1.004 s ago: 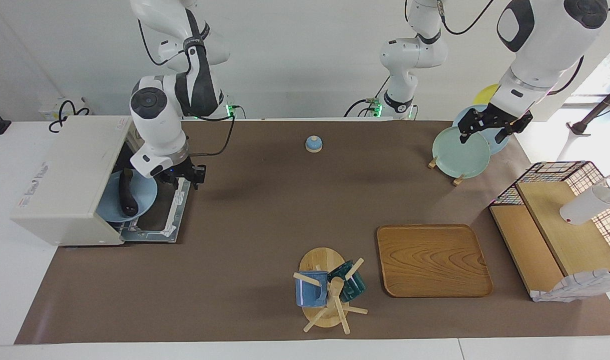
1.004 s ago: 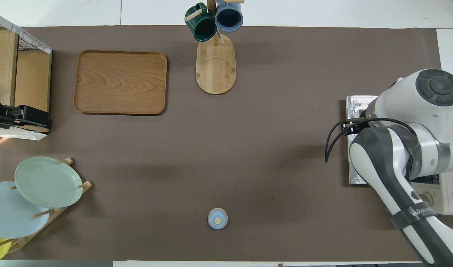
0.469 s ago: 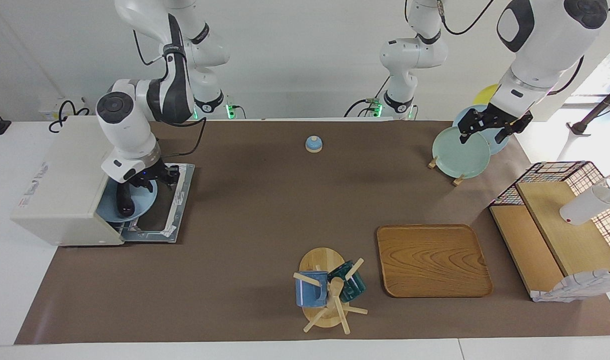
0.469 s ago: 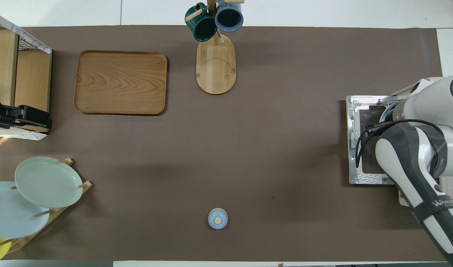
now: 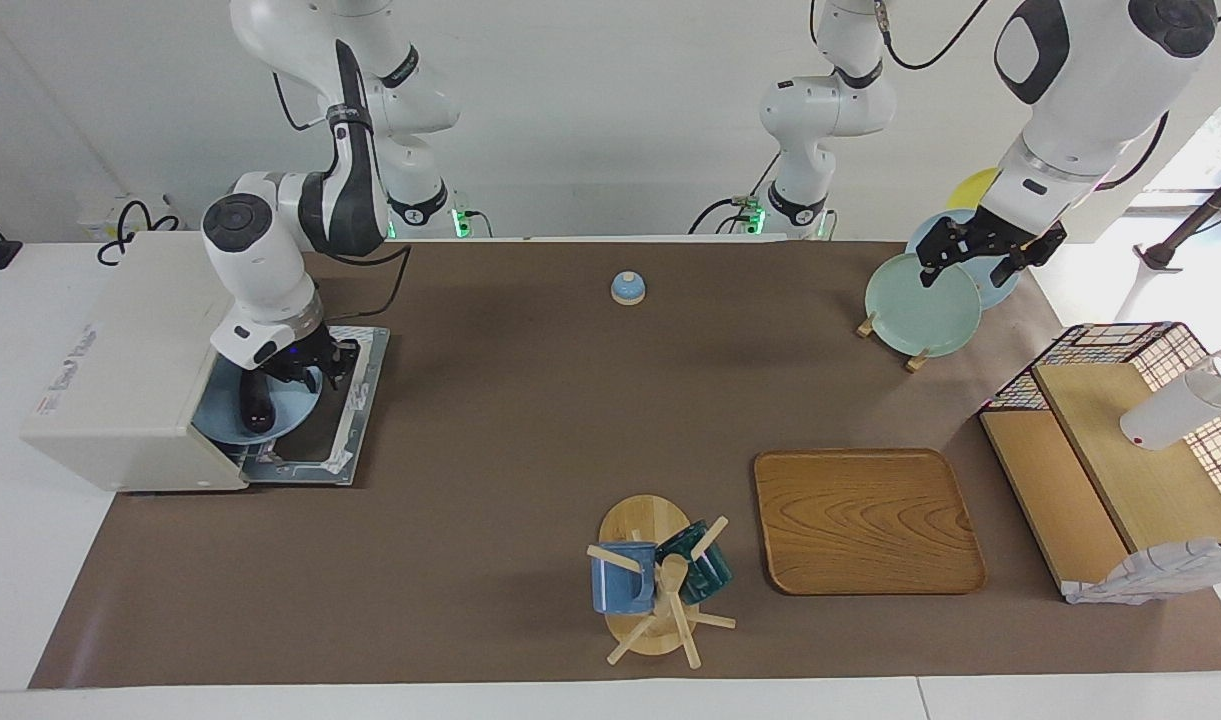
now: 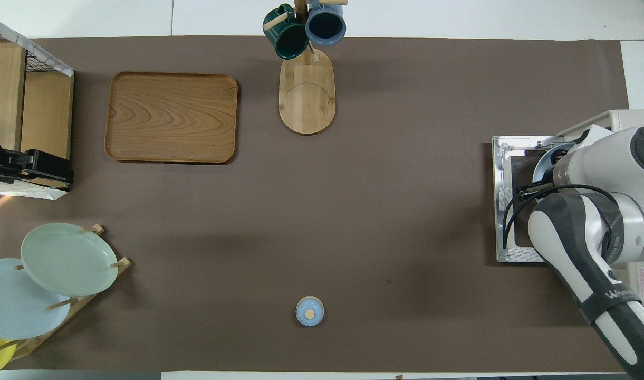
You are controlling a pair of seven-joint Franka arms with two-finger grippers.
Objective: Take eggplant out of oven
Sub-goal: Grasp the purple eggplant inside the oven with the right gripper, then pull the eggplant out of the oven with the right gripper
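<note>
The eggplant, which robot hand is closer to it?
The right gripper. It is down at the eggplant, on the blue plate at the oven's open door. The left gripper waits near the plate rack, at the table's left-arm end.

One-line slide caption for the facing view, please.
Right end effector down over the eggplant on a blue plate in the open oven.

1. Right arm [image 5: 270, 270]: glossy white shells, dark grey joint panels, round dark cap at elbow.
2. Black cable looped along forearm; lettered black band.
3. Left arm [image 5: 1080, 70]: same white-and-grey casing, black cable.
4. Green lights at both bases.
</note>
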